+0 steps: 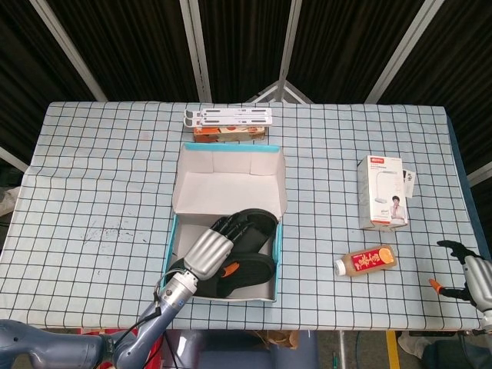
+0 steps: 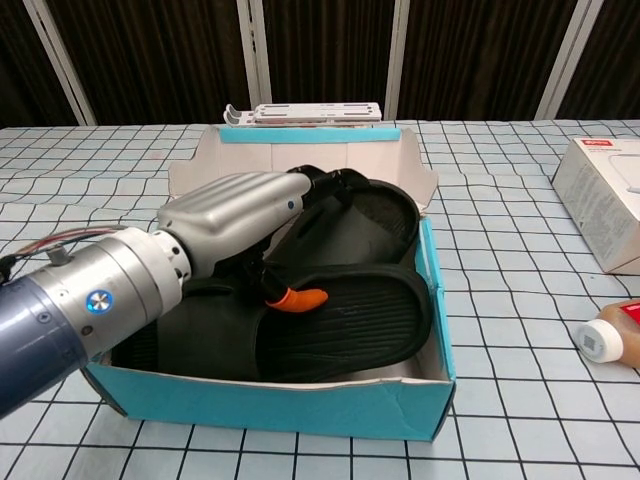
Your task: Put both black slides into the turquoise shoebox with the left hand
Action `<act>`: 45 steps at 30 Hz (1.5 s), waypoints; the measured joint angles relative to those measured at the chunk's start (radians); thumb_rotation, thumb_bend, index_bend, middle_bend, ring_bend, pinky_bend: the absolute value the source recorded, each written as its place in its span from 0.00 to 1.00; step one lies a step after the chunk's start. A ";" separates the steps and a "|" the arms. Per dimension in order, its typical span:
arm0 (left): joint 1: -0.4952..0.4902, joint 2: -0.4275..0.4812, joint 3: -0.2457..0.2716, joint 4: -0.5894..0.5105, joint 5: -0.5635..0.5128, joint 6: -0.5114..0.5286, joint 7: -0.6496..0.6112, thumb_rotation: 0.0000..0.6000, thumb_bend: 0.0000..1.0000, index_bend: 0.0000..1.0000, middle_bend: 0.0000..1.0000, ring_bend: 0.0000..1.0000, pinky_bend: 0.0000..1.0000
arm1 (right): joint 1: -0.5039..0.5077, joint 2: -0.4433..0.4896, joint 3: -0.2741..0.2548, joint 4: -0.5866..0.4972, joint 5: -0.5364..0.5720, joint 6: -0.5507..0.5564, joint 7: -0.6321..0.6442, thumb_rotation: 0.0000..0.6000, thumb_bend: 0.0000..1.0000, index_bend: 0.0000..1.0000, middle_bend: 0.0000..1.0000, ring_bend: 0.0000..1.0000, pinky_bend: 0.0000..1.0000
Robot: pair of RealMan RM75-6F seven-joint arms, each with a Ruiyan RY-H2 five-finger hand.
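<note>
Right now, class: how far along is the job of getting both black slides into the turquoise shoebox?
Done: both black slides lie inside the turquoise shoebox.
In hand: the left hand is down in the box, resting on them.
Left: only to lift the hand out. The right hand sits idle at the table edge.

Black slides (image 2: 340,310), turquoise shoebox (image 2: 300,410), black-and-white checked tablecloth (image 1: 100,184), silver left hand (image 2: 235,215), orange-tipped thumb.

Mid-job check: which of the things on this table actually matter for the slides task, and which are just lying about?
Belong to the job:
- two black rubber slides, both in the box
- turquoise cardboard shoebox
- left hand, reaching into the box

Just lying about:
- white carton with red label
- orange juice bottle
- white folding stand
- right hand, idle at the edge
</note>
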 measured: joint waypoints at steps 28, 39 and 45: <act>-0.016 0.076 0.106 0.028 -0.023 -0.150 -0.042 1.00 0.16 0.03 0.15 0.07 0.22 | 0.002 -0.002 -0.002 -0.004 -0.007 0.003 -0.004 1.00 0.23 0.26 0.25 0.29 0.32; -0.033 0.116 0.086 -0.041 -0.058 -0.129 0.007 0.98 0.16 0.02 0.11 0.03 0.17 | 0.004 -0.003 -0.002 -0.002 -0.006 0.001 -0.005 1.00 0.23 0.26 0.25 0.29 0.32; -0.024 0.149 0.071 -0.082 -0.001 -0.074 -0.016 0.89 0.16 0.00 0.09 0.02 0.16 | 0.005 -0.004 -0.004 -0.003 -0.009 0.000 -0.008 1.00 0.23 0.26 0.25 0.30 0.32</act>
